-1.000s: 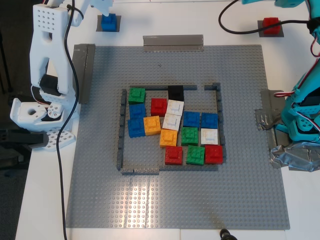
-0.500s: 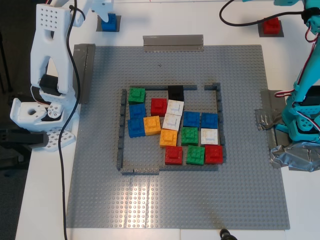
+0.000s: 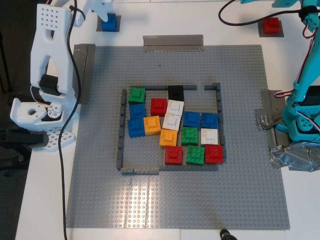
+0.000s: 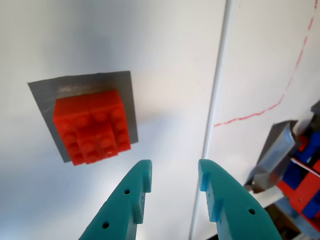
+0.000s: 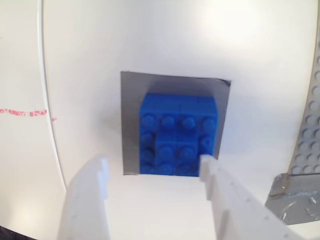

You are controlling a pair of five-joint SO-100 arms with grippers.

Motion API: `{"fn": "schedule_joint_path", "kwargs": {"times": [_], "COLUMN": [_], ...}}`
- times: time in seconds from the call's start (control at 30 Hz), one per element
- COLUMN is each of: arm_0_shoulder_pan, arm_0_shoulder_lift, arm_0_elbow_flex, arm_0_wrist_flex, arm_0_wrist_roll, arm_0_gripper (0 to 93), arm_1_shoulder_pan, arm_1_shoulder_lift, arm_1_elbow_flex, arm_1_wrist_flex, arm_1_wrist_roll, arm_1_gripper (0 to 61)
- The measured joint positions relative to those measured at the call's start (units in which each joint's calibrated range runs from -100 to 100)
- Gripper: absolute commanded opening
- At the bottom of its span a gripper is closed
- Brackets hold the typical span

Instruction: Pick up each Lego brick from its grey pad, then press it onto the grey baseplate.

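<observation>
Two arms flank a white counter (image 3: 45,200), the white one at the exterior view's left and the teal one at its right. Most of the counter is covered by the grey baseplate (image 3: 175,200), a large studded square. On it stands a thin dark grey frame (image 3: 121,135) holding a cluster of coloured bricks (image 3: 175,132) in red, blue, green, orange, white and black. Grey tape strips (image 3: 173,42) lie along the baseplate's far edge and sides.

Beyond the baseplate's far edge, the blue brick (image 3: 109,21) sits on its grey pad (image 3: 99,28) at the exterior view's upper left, and the red brick (image 3: 271,25) sits on its own grey pad (image 3: 262,33) at the upper right.

My first gripper (image 4: 175,175), the teal one, hovers near the red brick (image 4: 92,126) with its jaws parted and nothing between them; the brick lies off to one side of the jaws, on its pad (image 4: 42,92).

My second gripper (image 5: 154,167), the white one, is wide open over the blue brick (image 5: 177,134), its fingertips (image 5: 207,165) reaching the brick's near edge without clasping it. The pad (image 5: 129,100) shows around the brick.
</observation>
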Motion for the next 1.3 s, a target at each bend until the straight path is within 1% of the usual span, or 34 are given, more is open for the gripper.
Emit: {"fn": "schedule_joint_path", "kwargs": {"times": [0.1,0.17,0.23,0.4,0.5,0.63,0.7,0.8,0.93,1.1,1.3], "arm_0_shoulder_pan": [0.00,0.07,0.22,0.30,0.22,-0.22,-0.74,-1.18,-0.96,-0.67,-0.22], "arm_0_shoulder_lift": [2.03,3.21,3.89,4.31,4.31,4.31,4.31,4.31,6.68,11.75,13.27], "arm_0_elbow_flex": [-1.07,-2.15,-3.02,-5.66,-9.27,-19.12,-23.22,-25.56,-25.66,-27.51,-31.32], "arm_0_wrist_flex": [0.00,0.00,0.26,3.13,8.43,19.13,24.52,30.09,31.74,30.70,30.87], "arm_0_wrist_roll": [0.00,0.00,0.00,0.00,0.00,-0.31,-0.42,-0.42,-0.47,-0.26,0.10], "arm_0_gripper": [12.8,16.8,18.8,18.7,18.7,18.7,18.7,18.7,18.7,18.7,18.7], "arm_1_shoulder_pan": [0.82,1.73,2.27,1.91,1.91,2.18,2.18,2.18,2.18,2.18,2.18], "arm_1_shoulder_lift": [0.00,0.00,0.00,0.00,0.09,0.09,0.09,0.09,0.09,0.43,0.95], "arm_1_elbow_flex": [0.00,0.00,0.00,0.00,0.00,0.00,0.00,0.00,-0.58,-0.87,-0.97], "arm_1_wrist_flex": [0.72,0.88,1.13,1.21,1.21,1.21,1.21,0.48,-0.24,-0.24,-0.24], "arm_1_wrist_roll": [0.00,0.00,0.00,0.05,0.05,0.05,0.05,0.05,0.05,0.05,0.05], "arm_1_gripper": [23.0,23.0,22.9,22.8,22.4,22.4,20.8,20.5,20.5,20.8,20.6]}}
